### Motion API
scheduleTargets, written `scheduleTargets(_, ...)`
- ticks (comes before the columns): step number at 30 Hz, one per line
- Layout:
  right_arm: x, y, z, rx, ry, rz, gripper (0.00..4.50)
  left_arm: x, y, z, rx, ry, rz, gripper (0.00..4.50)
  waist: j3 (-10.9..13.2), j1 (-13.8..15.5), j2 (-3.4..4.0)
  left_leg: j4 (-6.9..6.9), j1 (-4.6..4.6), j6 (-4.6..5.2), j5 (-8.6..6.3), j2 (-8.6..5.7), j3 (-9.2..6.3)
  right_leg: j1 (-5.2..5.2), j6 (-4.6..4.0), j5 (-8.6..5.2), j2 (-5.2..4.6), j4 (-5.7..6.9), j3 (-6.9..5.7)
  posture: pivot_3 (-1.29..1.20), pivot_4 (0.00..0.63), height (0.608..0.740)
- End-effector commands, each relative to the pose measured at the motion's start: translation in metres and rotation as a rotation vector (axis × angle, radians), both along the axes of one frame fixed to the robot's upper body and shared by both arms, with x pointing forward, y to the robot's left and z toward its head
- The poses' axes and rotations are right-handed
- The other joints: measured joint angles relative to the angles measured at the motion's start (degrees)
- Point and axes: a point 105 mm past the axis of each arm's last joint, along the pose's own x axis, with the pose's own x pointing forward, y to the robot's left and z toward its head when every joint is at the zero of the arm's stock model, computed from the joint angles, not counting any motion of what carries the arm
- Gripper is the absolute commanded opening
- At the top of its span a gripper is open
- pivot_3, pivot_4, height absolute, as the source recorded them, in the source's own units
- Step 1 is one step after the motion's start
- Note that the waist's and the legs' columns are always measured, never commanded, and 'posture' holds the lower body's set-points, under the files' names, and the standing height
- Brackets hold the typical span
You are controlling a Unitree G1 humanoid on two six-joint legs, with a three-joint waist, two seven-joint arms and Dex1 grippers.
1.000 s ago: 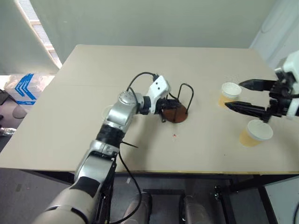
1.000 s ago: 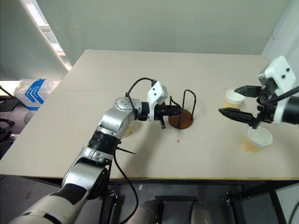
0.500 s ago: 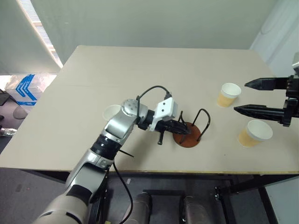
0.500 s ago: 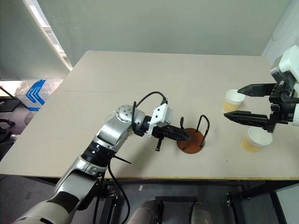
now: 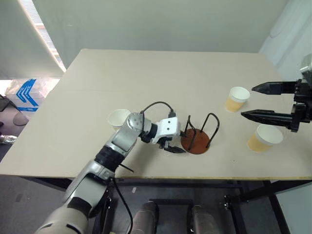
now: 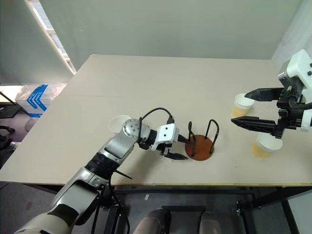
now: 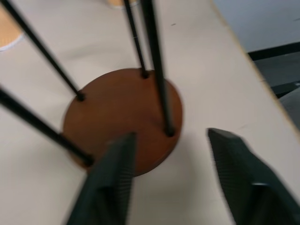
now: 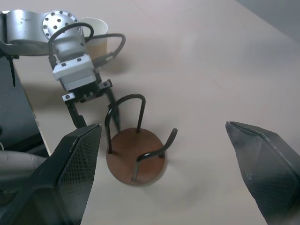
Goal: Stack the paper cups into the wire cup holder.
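The wire cup holder (image 5: 197,142), a reddish-brown disc with black wire loops, stands upright near the table's front edge. My left gripper (image 5: 176,146) sits low on its left side, open. In the left wrist view one finger (image 7: 112,178) overlaps the disc's (image 7: 122,115) rim and the other rests beside it, with nothing gripped. One paper cup (image 5: 118,118) stands behind my left arm. Two more paper cups (image 5: 237,99) (image 5: 264,137) stand at the right. My right gripper (image 5: 248,101) hovers open above and between those two, holding nothing.
The table's front edge (image 5: 195,177) runs close in front of the holder. Bare tabletop (image 5: 161,78) stretches across the middle and back. A blue and white box (image 5: 24,90) lies on the floor off the table's left side.
My left gripper, shut on the holder, dragged it toward the front edge and rightward, then opened and let it go. The right gripper and the cups stayed where they were.
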Motion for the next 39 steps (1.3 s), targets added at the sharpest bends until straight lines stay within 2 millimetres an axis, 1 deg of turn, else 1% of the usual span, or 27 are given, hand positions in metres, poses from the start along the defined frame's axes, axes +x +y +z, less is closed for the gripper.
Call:
scheduleTargets(1, 0.0, 0.0, 0.006, -0.003, -0.038, 0.005, 4.5, 0.007, -0.002, 0.013, -0.02, -0.071, 0.015, 4.29, 0.0, 0.0, 0.0, -0.02, -0.01, 0.02, -0.05, 0.0, 0.0, -0.02, -0.21, 0.1, 0.0, 0.0, 0.0, 0.0, 0.15, 0.74)
scheduleTargets(2, 0.001, 0.0, 0.005, -0.004, -0.038, 0.007, 4.5, 0.006, -0.002, 0.013, -0.02, -0.067, 0.009, 4.4, 0.0, 0.0, 0.0, -0.03, -0.02, 0.01, -0.09, 0.0, 0.01, -0.03, -0.26, 0.05, 0.0, -0.01, 0.0, 0.0, 0.15, 0.74)
scheduleTargets(4, 0.001, 0.002, 0.005, -0.004, -0.037, 0.013, 4.5, 0.003, -0.001, 0.014, -0.022, -0.049, -0.009, 4.4, 0.0, 0.0, 0.0, -0.03, -0.03, -0.13, -0.12, 0.0, 0.03, -0.04, -0.24, -0.11, 0.0, 0.0, 0.0, 0.0, 0.15, 0.74)
scheduleTargets(7, 0.001, 0.002, 0.004, -0.006, -0.037, 0.015, 4.5, 0.005, 0.001, 0.02, -0.025, -0.05, -0.009, 4.4, 0.0, 0.0, 0.0, -0.01, -0.07, -0.38, -0.13, -0.01, 0.05, -0.04, -0.11, -0.36, 0.0, 0.02, 0.02, 0.0, 0.15, 0.74)
scheduleTargets(9, 0.004, 0.003, 0.003, -0.009, -0.046, 0.016, 4.5, 0.004, 0.002, 0.031, -0.038, -0.047, -0.012, 4.4, 0.0, 0.1, 0.0, 0.01, -0.09, -0.43, -0.22, -0.02, 0.04, -0.04, 0.06, -0.42, 0.0, 0.04, 0.02, 0.0, 0.15, 0.74)
scheduleTargets(10, 0.006, 0.004, 0.003, -0.009, -0.053, 0.018, 4.5, 0.002, 0.003, 0.035, -0.041, -0.037, -0.021, 4.4, 0.0, 0.1, -0.01, 0.01, -0.1, -0.44, -0.26, -0.01, 0.04, -0.04, 0.24, -0.36, 0.0, 0.03, 0.01, 0.0, 0.15, 0.74)
scheduleTargets(13, 0.016, 0.01, 0.003, -0.023, -0.095, 0.015, 4.5, -0.006, 0.004, 0.044, -0.049, -0.029, -0.052, 4.4, 0.0, 0.0, 0.0, 0.0, -0.07, -0.45, -0.38, 0.01, 0.07, -0.04, 0.31, -0.38, 0.0, 0.04, 0.01, 0.0, 0.15, 0.74)
scheduleTargets(16, 0.029, 0.014, 0.001, -0.034, -0.122, 0.002, 4.5, -0.01, 0.007, 0.057, -0.082, -0.047, -0.054, 4.4, 0.0, -0.1, -0.01, 0.01, -0.03, -0.44, -0.42, 0.03, 0.09, -0.03, 0.31, -0.39, -0.01, 0.04, 0.0, 0.0, 0.15, 0.74)
scheduleTargets(18, 0.039, 0.01, -0.002, -0.052, -0.122, -0.027, 4.5, -0.011, 0.01, 0.067, -0.118, -0.061, -0.036, 4.4, 0.0, 0.0, -0.01, 0.04, -0.03, -0.43, -0.43, 0.05, 0.06, -0.03, 0.31, -0.39, -0.02, 0.05, -0.02, 0.0, 0.15, 0.74)
scheduleTargets(20, 0.05, 0.003, -0.007, -0.105, -0.13, -0.067, 4.5, -0.01, 0.016, 0.073, -0.134, -0.07, -0.01, 4.4, 0.0, 0.0, -0.01, 0.06, -0.03, -0.43, -0.43, 0.05, 0.05, -0.02, 0.29, -0.38, -0.02, 0.05, -0.02, 0.0, 0.15, 0.74)
scheduleTargets(24, 0.075, -0.015, -0.02, -0.219, -0.134, -0.134, 4.5, -0.004, 0.037, 0.08, -0.128, -0.097, 0.068, 4.4, 0.0, -0.1, 0.0, 0.08, 0.04, -0.4, -0.44, 0.07, 0.06, -0.01, 0.19, -0.26, -0.04, 0.06, -0.04, 0.0, 0.15, 0.74)
scheduleTargets(26, 0.085, -0.02, -0.026, -0.273, -0.138, -0.145, 4.5, -0.003, 0.049, 0.085, -0.128, -0.102, 0.104, 4.4, 0.0, -0.2, 0.0, 0.07, 0.07, -0.33, -0.48, 0.09, 0.06, -0.02, 0.13, -0.2, -0.04, 0.06, -0.06, 0.0, 0.15, 0.74)
scheduleTargets(27, 0.091, -0.023, -0.029, -0.303, -0.142, -0.151, 4.5, -0.002, 0.056, 0.088, -0.128, -0.112, 0.13, 4.4, 0.0, -0.3, 0.0, 0.06, 0.08, -0.01, -0.67, 0.09, 0.06, -0.02, 0.1, -0.17, -0.04, 0.05, -0.07, 0.0, 0.15, 0.74)
scheduleTargets(28, 0.098, -0.026, -0.033, -0.343, -0.145, -0.158, 4.5, 0.001, 0.066, 0.093, -0.133, -0.128, 0.171, 4.4, 0.0, -0.3, 0.0, 0.06, 0.11, 0.05, -0.71, 0.1, 0.05, -0.03, 0.04, -0.12, -0.04, 0.05, -0.08, 0.0, 0.15, 0.74)
scheduleTargets(31, 0.114, -0.029, -0.041, -0.412, -0.152, -0.154, 4.5, 0.005, 0.083, 0.105, -0.16, -0.164, 0.25, 4.4, 0.0, -0.6, 0.0, 0.03, 0.14, 0.06, -0.7, 0.13, 0.03, -0.07, -0.15, 0.0, -0.01, 0.05, -0.11, 0.0, 0.15, 0.74)
scheduleTargets(35, 0.132, -0.03, -0.049, -0.479, -0.152, -0.143, 4.5, 0.004, 0.089, 0.115, -0.201, -0.185, 0.289, 4.4, 0.0, -0.7, 0.03, 0.01, 0.15, 0.07, -0.59, 0.15, 0.01, -0.08, -0.66, -0.04, 0.0, 0.06, -0.12, 0.0, 0.15, 0.74)
scheduleTargets(39, 0.15, -0.031, -0.056, -0.527, -0.14, -0.138, 4.5, 0.002, 0.088, 0.117, -0.213, -0.192, 0.298, 4.4, 0.0, -0.6, 0.04, 0.02, 0.14, 0.07, -0.55, 0.14, -0.01, -0.1, -0.87, 0.06, 0.0, 0.05, -0.13, 0.0, 0.15, 0.74)
